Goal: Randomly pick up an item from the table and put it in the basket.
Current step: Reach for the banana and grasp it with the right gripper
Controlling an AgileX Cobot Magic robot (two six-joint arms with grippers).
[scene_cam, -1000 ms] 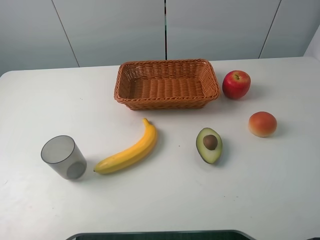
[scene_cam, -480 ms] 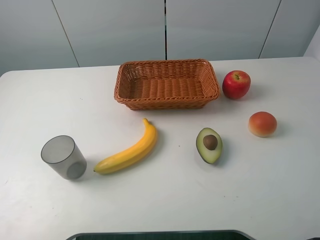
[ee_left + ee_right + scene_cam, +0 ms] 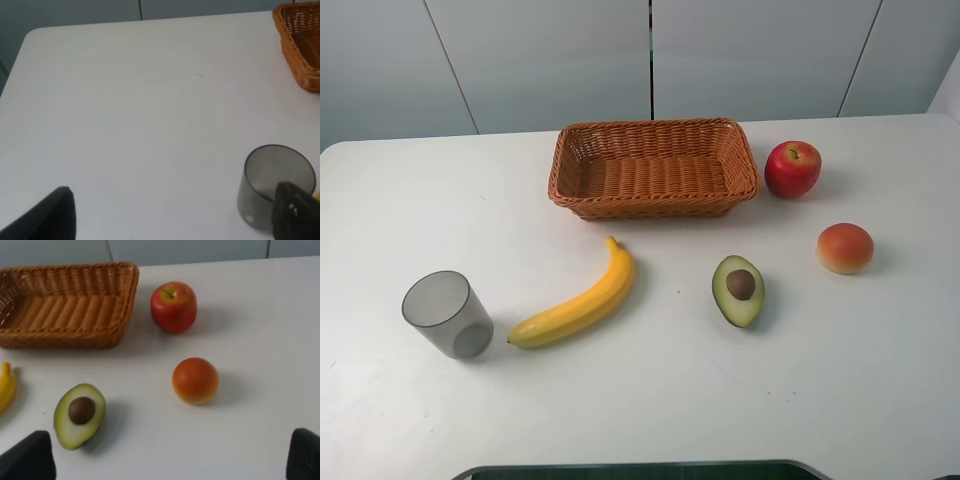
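Nothing done yet, by the look of it: the left claw is spread wide, gripping nothing, and its camera catches the grey cup and just a yellow sliver behind one finger. The banana lies flat on the counter between cup and basket, touching neither. The basket is empty. Avocado and apple sit further right. The right claw is spread too, empty. Reach, pick and drop all remain. Neither arm shows from the high camera.
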